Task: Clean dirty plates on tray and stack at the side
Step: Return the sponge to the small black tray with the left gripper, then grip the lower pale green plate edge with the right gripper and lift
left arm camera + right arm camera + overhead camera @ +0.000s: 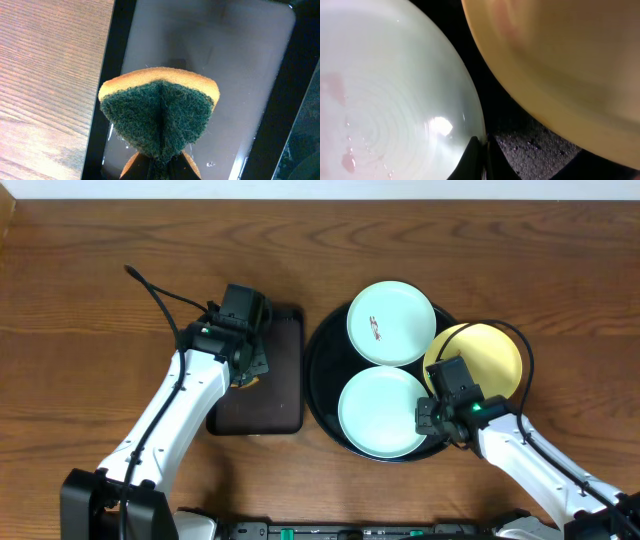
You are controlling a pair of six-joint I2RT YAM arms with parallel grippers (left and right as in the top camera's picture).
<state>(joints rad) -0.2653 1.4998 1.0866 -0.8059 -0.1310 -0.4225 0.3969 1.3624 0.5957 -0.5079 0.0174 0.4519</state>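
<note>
Plates sit on the round tray, at 3 o'clock from our left gripper, which is clamped on a folded sponge above the small tray. Right gripper closed at the rim of the near plate; we cannot tell any hold.

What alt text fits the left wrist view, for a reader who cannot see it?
A folded sponge, yellow with its dark green scouring face outward, is pinched in the left gripper over a glossy rectangular black tray. The wooden table shows along the left edge.
</note>
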